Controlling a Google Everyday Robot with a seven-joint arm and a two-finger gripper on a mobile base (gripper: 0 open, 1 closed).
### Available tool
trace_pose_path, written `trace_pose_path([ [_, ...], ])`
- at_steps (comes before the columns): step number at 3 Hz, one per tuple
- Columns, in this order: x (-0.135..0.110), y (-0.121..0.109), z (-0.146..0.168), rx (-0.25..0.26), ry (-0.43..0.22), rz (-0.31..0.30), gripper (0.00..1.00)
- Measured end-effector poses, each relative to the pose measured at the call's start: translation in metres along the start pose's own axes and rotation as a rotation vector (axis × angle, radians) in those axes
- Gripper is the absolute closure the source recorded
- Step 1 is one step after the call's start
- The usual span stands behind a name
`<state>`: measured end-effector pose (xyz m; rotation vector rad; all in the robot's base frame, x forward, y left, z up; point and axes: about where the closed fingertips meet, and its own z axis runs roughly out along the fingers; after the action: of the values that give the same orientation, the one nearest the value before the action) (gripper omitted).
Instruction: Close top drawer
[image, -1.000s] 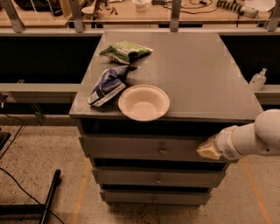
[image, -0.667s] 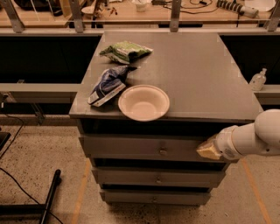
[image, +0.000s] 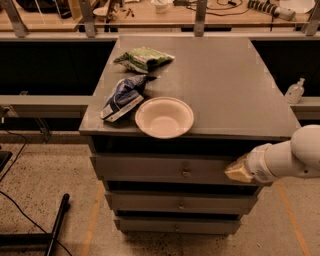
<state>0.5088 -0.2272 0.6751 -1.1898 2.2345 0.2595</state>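
- Pincer: it is at the right end of the top drawer front panel, at 3 o'clock from the knob, touching the panel or just beside it. It is closed.
- Top drawer: it lies directly under the tabletop, at 6 o'clock from the white bowl. A dark gap shows above its front, so I judge it not fully shut.
- Risk 1: contact is far off-centre. A push from the right end may rack the drawer in its runners and jam it.
- Risk 2: the tip may slide off the panel's right edge and run past the cabinet side.
- Risk 3: a hard stop could jolt the cabinet. The bowl sits at the tabletop's front edge and could fall.
- Surroundings: a blue snack bag lies at 10 o'clock from the bowl, with a green snack bag beyond it at 12 o'clock. A pump bottle stands on the ledge at 3 o'clock.
- Obstructions: I see nothing between pincer and panel.
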Motion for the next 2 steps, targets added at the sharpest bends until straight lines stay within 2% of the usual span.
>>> trace_pose_path([
  [2, 0.0000, 0.0001, -0.0001, 0.000, 0.000, 0.000, 1.00],
])
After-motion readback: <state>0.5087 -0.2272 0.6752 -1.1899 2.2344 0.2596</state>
